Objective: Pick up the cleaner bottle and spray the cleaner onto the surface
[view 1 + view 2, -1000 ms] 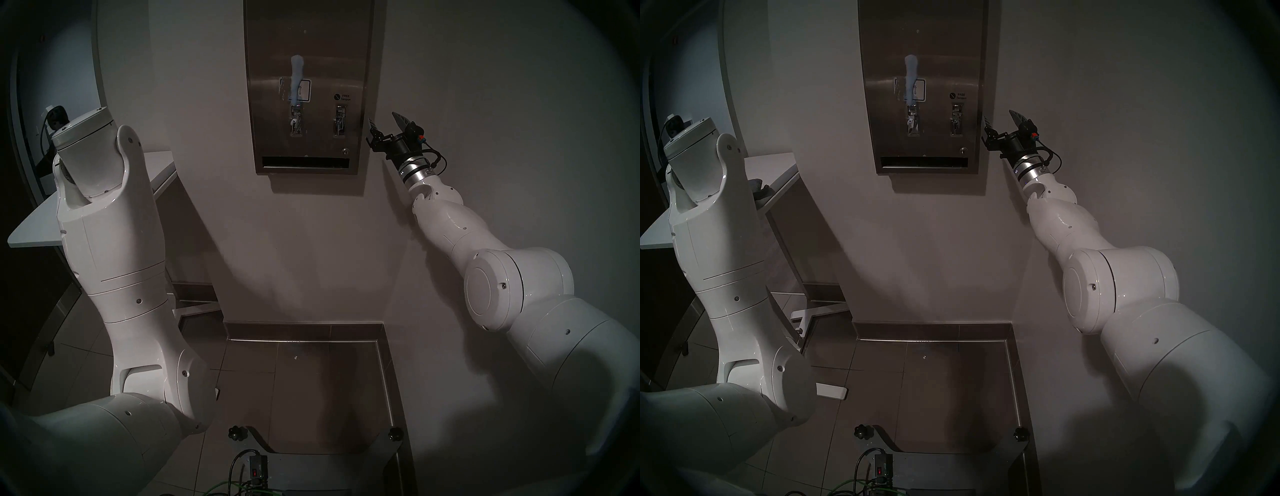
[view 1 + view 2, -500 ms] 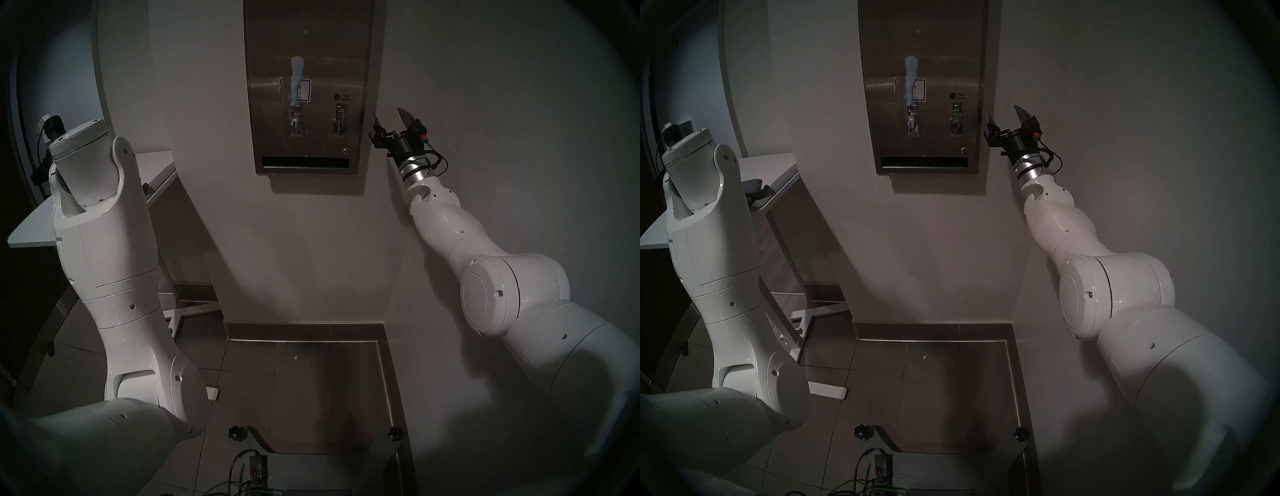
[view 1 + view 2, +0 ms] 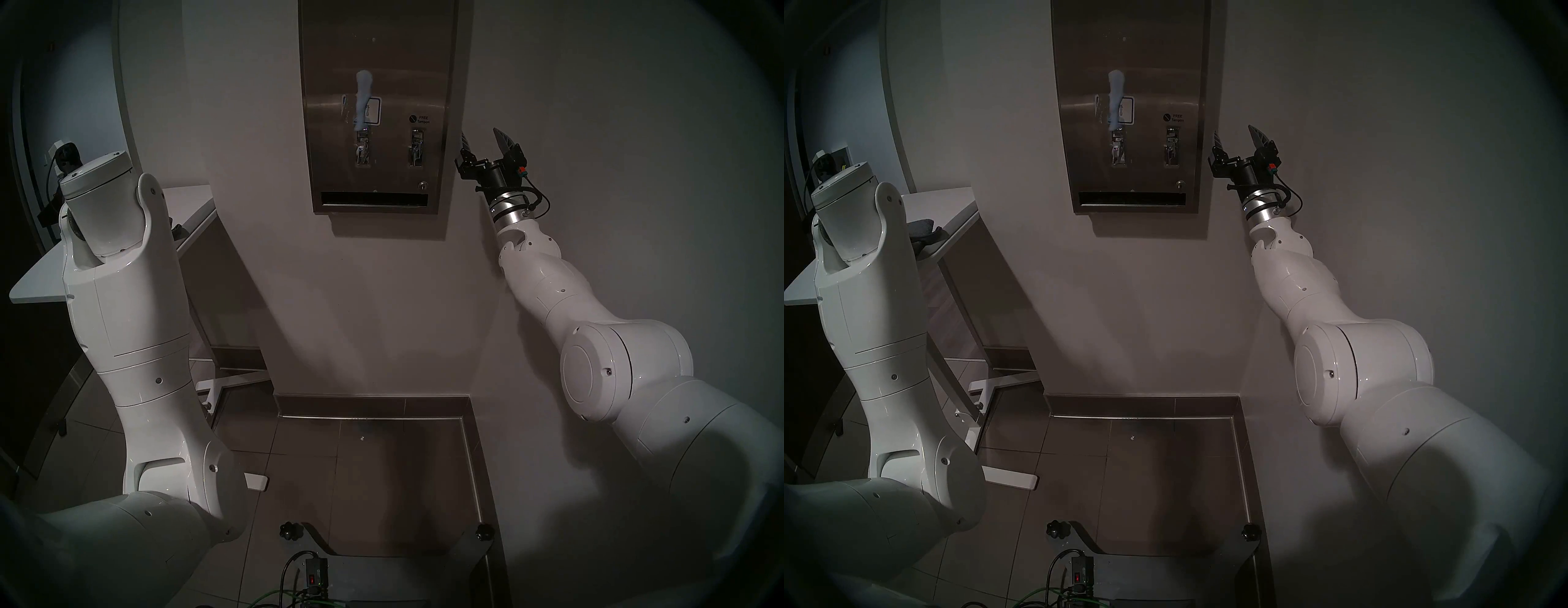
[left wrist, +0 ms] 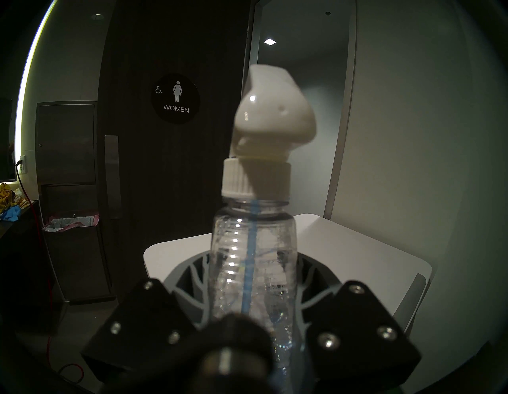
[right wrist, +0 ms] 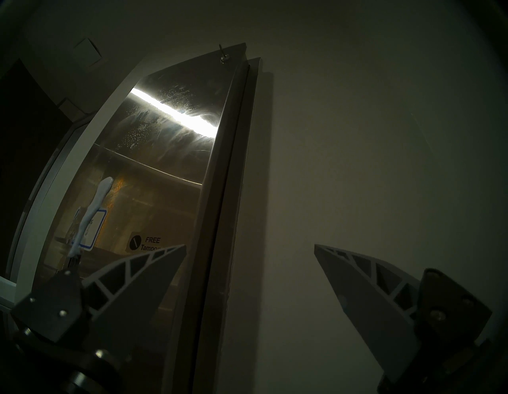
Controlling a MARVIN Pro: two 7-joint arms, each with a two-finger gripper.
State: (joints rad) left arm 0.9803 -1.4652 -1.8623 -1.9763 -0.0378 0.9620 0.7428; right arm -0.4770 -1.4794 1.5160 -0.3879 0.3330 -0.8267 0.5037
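The cleaner bottle [image 4: 253, 247] is clear with a white spray head [image 4: 272, 115] and a blue tube inside. In the left wrist view it stands upright between my left gripper [image 4: 251, 265] fingers, which curve round its body, above the white table [image 4: 343, 247]. In the head views my left forearm [image 3: 97, 187] hides that gripper and the bottle. The steel dispenser [image 3: 382, 55] hangs on the wall with a whitish foam streak [image 3: 363, 99] running down over its sticker; the streak also shows in the right wrist view [image 5: 93, 209]. My right gripper [image 3: 480, 133] is open and empty beside the dispenser's right edge.
The white table [image 3: 38, 276] stands at the left with a grey cloth [image 3: 924, 229] on it. Its foot [image 3: 1013, 477] lies on the tiled floor. A dark door with a WOMEN sign [image 4: 176, 99] and a waste bin [image 4: 71, 223] lie beyond. My base and cables [image 3: 314, 569] are below.
My left arm has swung a little to the left, over the table. My right gripper has risen and shifted slightly right, still open. The foam streak looks the same.
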